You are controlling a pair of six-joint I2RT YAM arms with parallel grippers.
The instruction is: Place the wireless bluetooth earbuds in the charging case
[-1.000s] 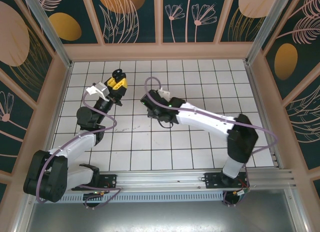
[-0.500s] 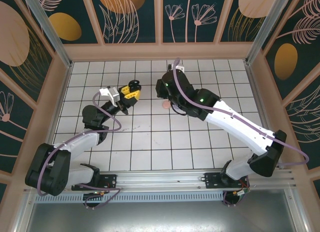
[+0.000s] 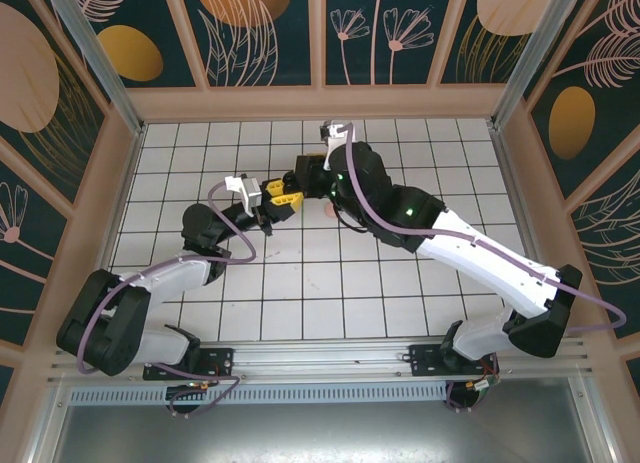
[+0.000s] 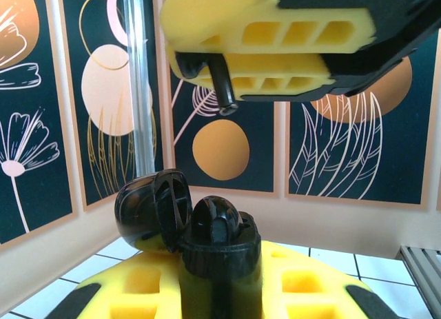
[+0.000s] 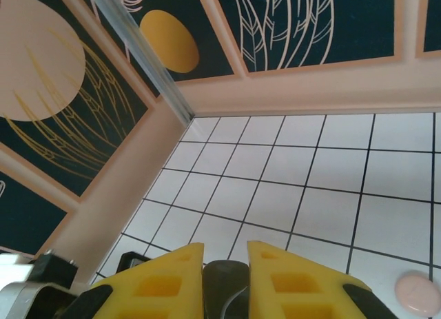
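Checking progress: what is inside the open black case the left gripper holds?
One black earbud sits in the charging case, beside its raised lid. The well beneath it and any second seat are hidden by the earbud and rim. A second earbud hangs above in the right gripper.

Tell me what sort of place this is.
Probably a purpose-built robot test cell: a white tiled floor boxed in by wall panels painted with flowers and leaves, an aluminium rail at the near edge, and a left arm and right arm bolted to it.
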